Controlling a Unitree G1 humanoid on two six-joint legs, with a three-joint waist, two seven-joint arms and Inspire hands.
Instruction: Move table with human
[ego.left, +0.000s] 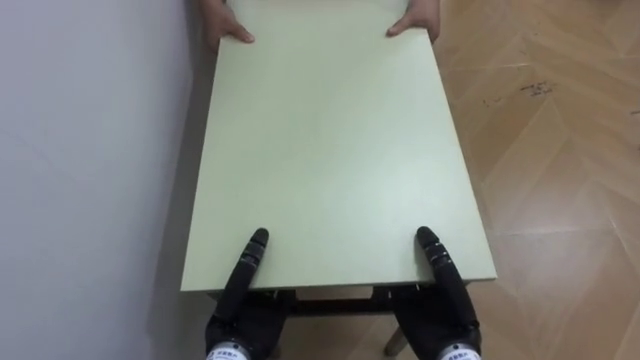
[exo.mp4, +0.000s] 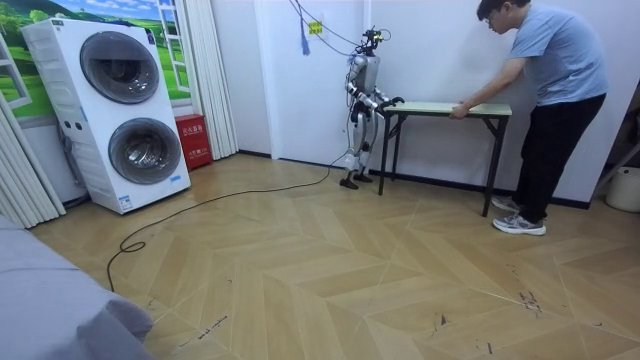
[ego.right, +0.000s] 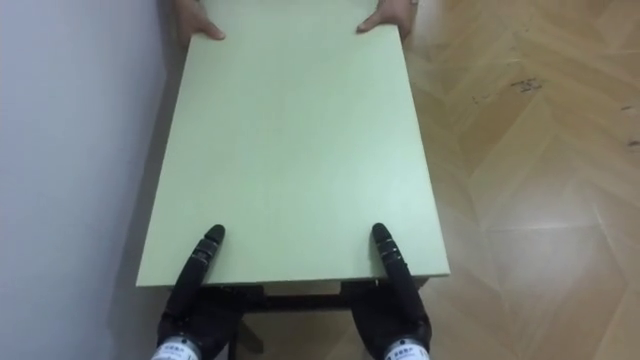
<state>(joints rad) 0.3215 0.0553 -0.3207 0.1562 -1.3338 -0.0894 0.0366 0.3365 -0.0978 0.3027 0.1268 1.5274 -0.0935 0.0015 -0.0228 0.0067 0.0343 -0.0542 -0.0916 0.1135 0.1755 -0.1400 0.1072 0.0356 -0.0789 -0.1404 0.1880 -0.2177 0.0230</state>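
A pale green table (ego.left: 330, 140) stretches away from me, its long left side close to the white wall (ego.left: 90, 150). My left hand (ego.left: 243, 275) and right hand (ego.left: 437, 262) are at the table's near edge, each with its thumb lying flat on top and the rest tucked beneath the edge. At the far end a person's two hands (ego.left: 228, 28) (ego.left: 412, 25) grip the corners. In the room view I stand at the left end of the table (exo.mp4: 445, 107), and the person (exo.mp4: 550, 90) bends over the right end.
Wooden herringbone floor (ego.left: 560, 170) lies open to my right. In the room view a stacked washer and dryer (exo.mp4: 120, 110) and a red box (exo.mp4: 192, 140) stand along the wall at the left, well away from the table.
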